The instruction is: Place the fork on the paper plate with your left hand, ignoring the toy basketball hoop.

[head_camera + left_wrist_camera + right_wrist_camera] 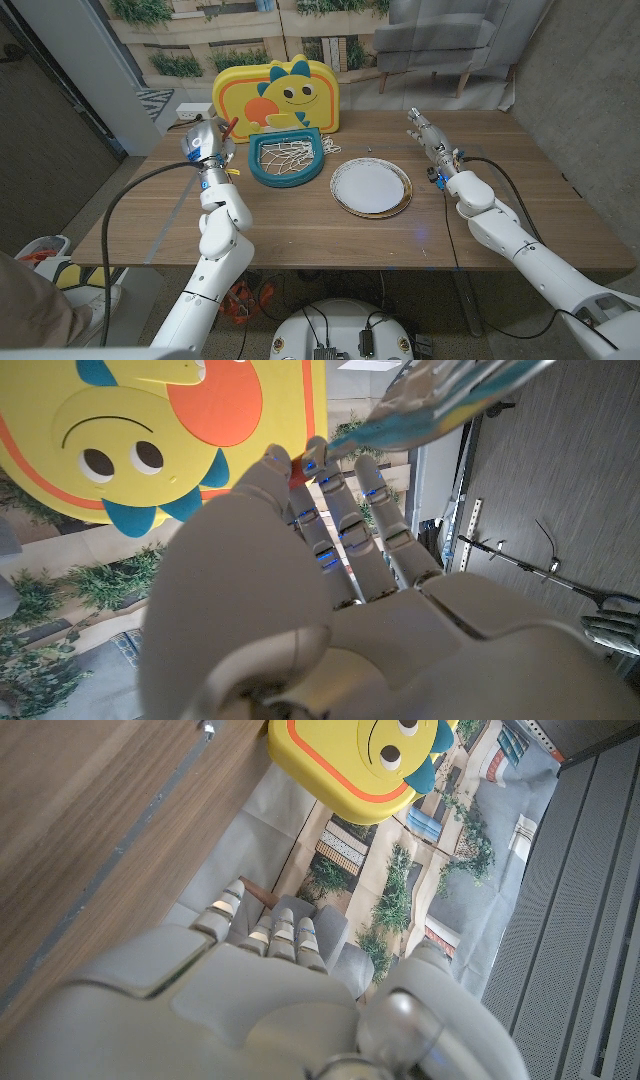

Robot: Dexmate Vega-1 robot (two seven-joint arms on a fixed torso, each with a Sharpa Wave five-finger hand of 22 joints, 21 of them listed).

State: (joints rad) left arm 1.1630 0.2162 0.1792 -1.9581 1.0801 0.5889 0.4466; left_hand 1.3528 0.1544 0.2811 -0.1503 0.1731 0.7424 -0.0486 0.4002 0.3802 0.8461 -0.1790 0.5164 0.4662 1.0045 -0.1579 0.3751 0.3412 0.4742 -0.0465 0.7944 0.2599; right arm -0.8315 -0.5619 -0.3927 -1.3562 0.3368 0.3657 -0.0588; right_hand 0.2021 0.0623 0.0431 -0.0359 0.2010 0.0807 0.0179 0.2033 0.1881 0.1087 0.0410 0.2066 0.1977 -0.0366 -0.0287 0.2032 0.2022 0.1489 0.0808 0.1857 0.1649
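Note:
My left hand (207, 145) is raised over the table's left part, just left of the hoop, and pinches a thin red fork (232, 127) by one end. In the left wrist view the fork's red tip (298, 468) shows between the thumb and fingers of that hand (300, 590). The white paper plate (371, 186) lies at the table's middle, to the right of the hoop, with nothing on it. My right hand (424, 130) is stretched out near the far right of the table, fingers straight and holding nothing; its back shows in the right wrist view (270, 990).
The toy basketball hoop has a yellow dinosaur backboard (290, 90) at the table's far edge and a teal ring with a white net (262, 178) lying between my left hand and the plate. A black cable (500, 165) runs along my right arm.

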